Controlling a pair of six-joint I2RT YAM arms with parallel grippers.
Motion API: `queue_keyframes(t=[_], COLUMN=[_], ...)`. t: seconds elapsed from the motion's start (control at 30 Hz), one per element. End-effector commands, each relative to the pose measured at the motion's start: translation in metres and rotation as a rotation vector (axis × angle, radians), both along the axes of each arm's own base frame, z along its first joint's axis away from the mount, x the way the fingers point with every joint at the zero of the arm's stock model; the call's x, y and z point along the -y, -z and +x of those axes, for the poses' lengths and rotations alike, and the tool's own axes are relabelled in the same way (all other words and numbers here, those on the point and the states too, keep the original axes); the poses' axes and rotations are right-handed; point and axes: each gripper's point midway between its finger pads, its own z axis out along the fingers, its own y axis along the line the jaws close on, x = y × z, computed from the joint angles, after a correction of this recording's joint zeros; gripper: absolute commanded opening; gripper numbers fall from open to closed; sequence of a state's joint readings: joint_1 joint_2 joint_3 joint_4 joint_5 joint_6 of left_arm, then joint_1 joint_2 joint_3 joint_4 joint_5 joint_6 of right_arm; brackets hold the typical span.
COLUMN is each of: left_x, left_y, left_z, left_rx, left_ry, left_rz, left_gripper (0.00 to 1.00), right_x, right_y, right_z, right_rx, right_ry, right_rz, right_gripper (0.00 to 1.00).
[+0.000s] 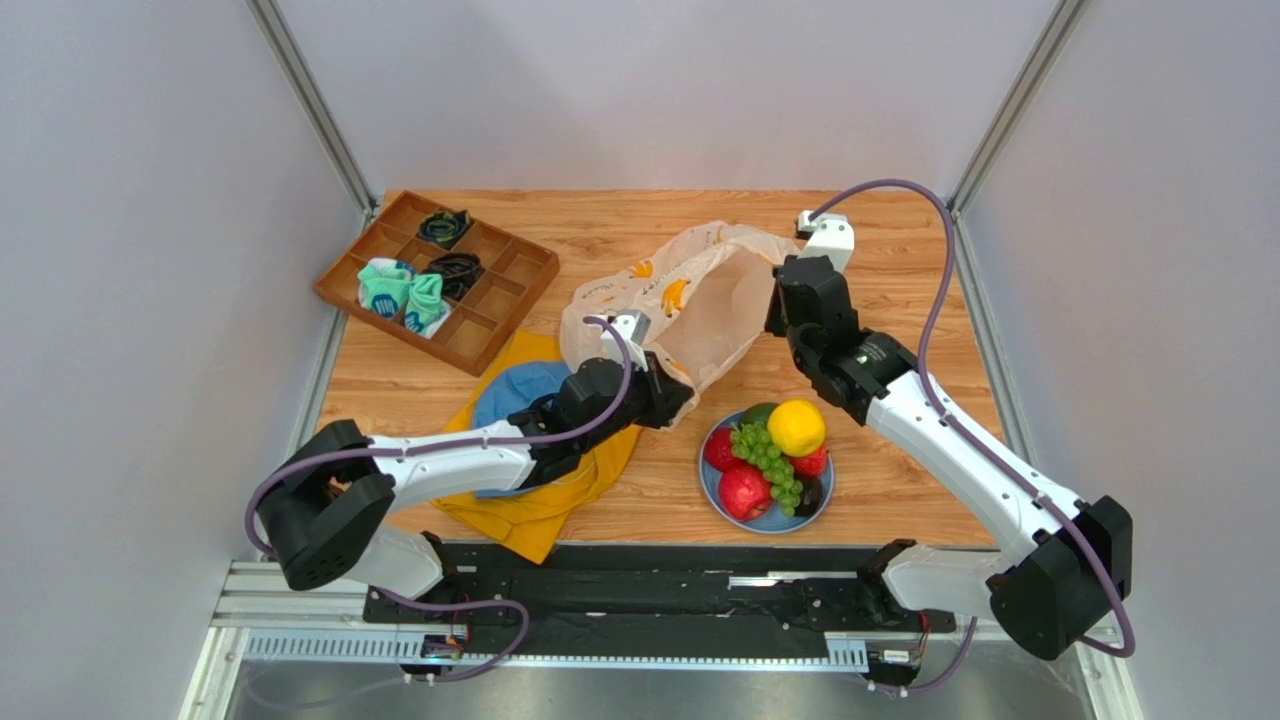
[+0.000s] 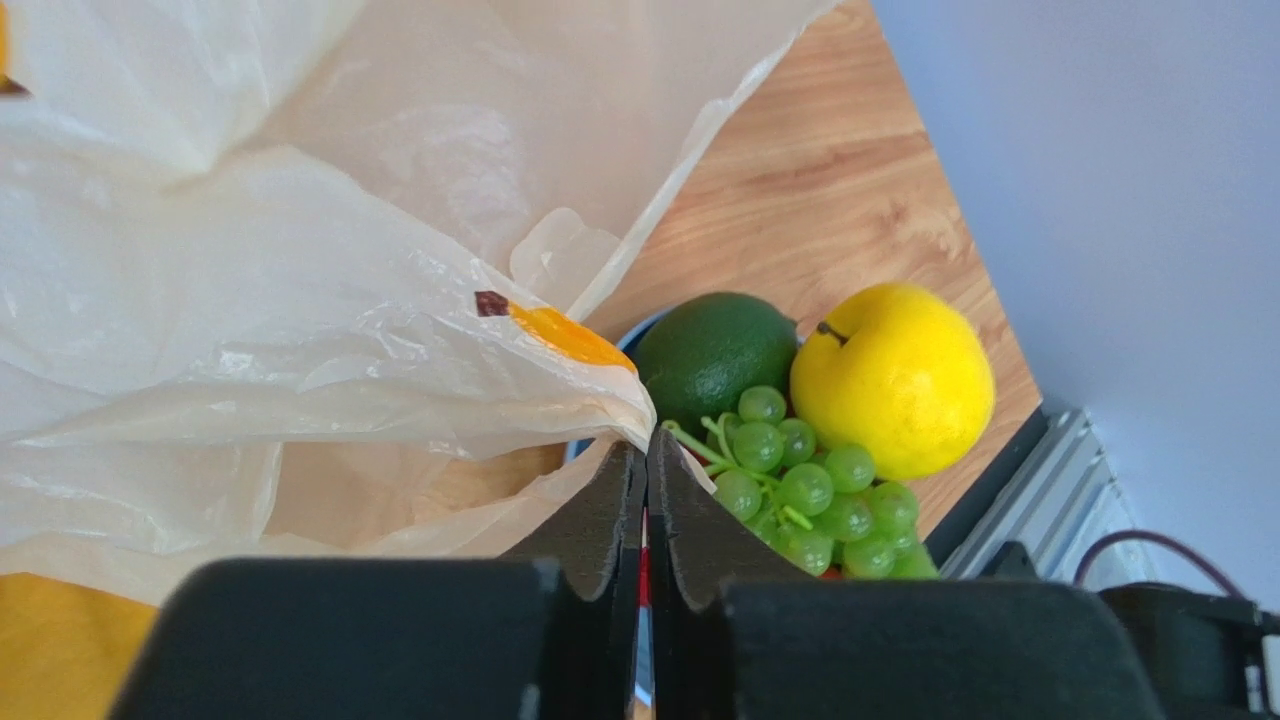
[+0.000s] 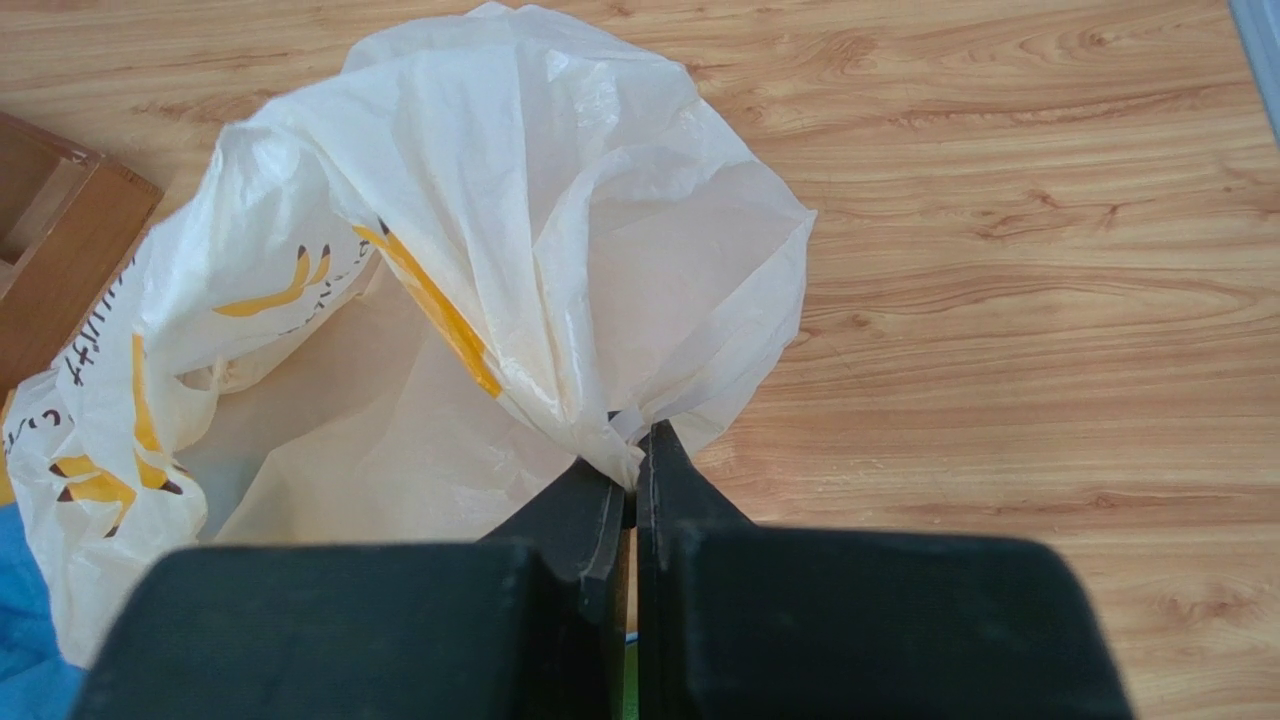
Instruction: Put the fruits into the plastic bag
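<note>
Spots plastic bag (image 1: 661, 285) at centre of top view, lying on wooden table (image 1: 902, 255) with mouth gaping toward lower right. Pinches the bag's upper-right rim with right gripper (image 3: 633, 450), jaws pressed together on a gathered fold of film. Nips the lower lip with left gripper (image 2: 646, 458), jaws nearly touching, film edge right at the tips and seemingly caught between. Finds all the fruits outside the bag, piled on blue plate (image 1: 763, 527) just below and right of the mouth: lemon (image 1: 796, 426), green grape bunch (image 2: 812, 503), green oval fruit (image 2: 718, 353), red round fruits (image 1: 744, 491), dark plum-like fruit (image 1: 812, 495) at lower right of the pile. Rates the bag as very light, limp, crinkly and slippery, likely to sag shut or slide once a rim goes free; better held by a bunched fold at the rim or a handle, never flat film. Rates lemon and red fruits as firm, smooth, round, prone to rolling or squirting out of a pinch; best taken across the widest middle from above. Treats grapes as soft, knobbly, loose; best taken gently around the thick part of the bunch. Notes yellow cloth (image 1: 526, 518) and blue hat (image 1: 526, 383) left of the bag, wooden compartment tray (image 1: 511, 278) at upper left, none involved. Counts nothing bagged yet.
</note>
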State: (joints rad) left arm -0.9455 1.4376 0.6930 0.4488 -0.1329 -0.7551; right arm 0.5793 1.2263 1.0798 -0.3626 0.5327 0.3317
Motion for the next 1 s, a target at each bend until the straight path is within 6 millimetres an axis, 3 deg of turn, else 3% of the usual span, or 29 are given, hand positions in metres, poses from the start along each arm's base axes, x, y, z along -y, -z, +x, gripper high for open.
queue_keyframes(t=[0.0, 0.03, 0.1, 0.13, 0.23, 0.3, 0.33, 0.4, 0.53, 0.6, 0.63, 0.7, 0.73, 0.77, 0.97], left_x=[-0.016, -0.029, -0.029, -0.04, -0.038, -0.042, -0.045, -0.048, -0.057, -0.06, -0.062, -0.065, -0.067, -0.069, -0.068], left_y=[-0.064, -0.074, -0.085, -0.088, -0.116, -0.122, -0.138, -0.142, -0.167, -0.165, -0.174, -0.16, -0.168, -0.159, -0.142], left_z=[0.023, 0.034, 0.031, 0.042, 0.032, 0.028, 0.033, 0.024, 0.018, 0.01, 0.01, 0.005, 0.006, 0.003, 0.015], left_rx=[0.16, 0.175, 0.161, 0.153, 0.141, 0.128, 0.15, 0.118, 0.1, 0.071, 0.088, 0.041, 0.056, 0.015, 0.018], left_ry=[-0.058, -0.077, 0.018, 0.021, 0.209, 0.264, 0.273, 0.337, 0.406, 0.437, 0.446, 0.481, 0.489, 0.499, 0.531], left_rz=[-0.056, -0.073, -0.108, -0.113, -0.148, -0.123, -0.128, -0.124, -0.158, -0.13, -0.121, -0.052, -0.038, -0.011, 0.003], left_gripper=[0.0, 0.0, 0.0, 0.0, 0.0, 0.0, 0.0, 0.0, 0.0, 0.0, 0.0, 0.0, 0.0, 0.0, 0.0], right_x=[0.018, 0.021, 0.027, 0.029, 0.036, 0.04, 0.042, 0.044, 0.042, 0.046, 0.044, 0.046, 0.044, 0.044, 0.039], right_y=[-0.024, -0.027, -0.032, -0.035, -0.046, -0.056, -0.059, -0.061, -0.05, -0.04, -0.033, -0.026, -0.022, -0.019, -0.015], right_z=[-0.006, -0.007, -0.01, -0.011, -0.018, -0.022, -0.023, -0.024, -0.018, -0.013, -0.008, -0.005, -0.002, -0.002, 0.0], right_rx=[0.066, 0.072, 0.081, 0.084, 0.099, 0.119, 0.125, 0.13, 0.096, 0.063, 0.038, 0.012, -0.002, -0.012, -0.04], right_ry=[0.061, 0.065, 0.085, 0.088, 0.104, 0.107, 0.108, 0.111, 0.103, 0.113, 0.108, 0.115, 0.109, 0.106, 0.082], right_rz=[-0.011, -0.019, -0.032, -0.038, -0.041, -0.035, -0.034, -0.041, -0.057, -0.058, -0.067, -0.077, -0.077, -0.081, -0.078], right_gripper=[0.0, 0.0, 0.0, 0.0, 0.0, 0.0, 0.0, 0.0, 0.0, 0.0, 0.0, 0.0, 0.0, 0.0, 0.02])
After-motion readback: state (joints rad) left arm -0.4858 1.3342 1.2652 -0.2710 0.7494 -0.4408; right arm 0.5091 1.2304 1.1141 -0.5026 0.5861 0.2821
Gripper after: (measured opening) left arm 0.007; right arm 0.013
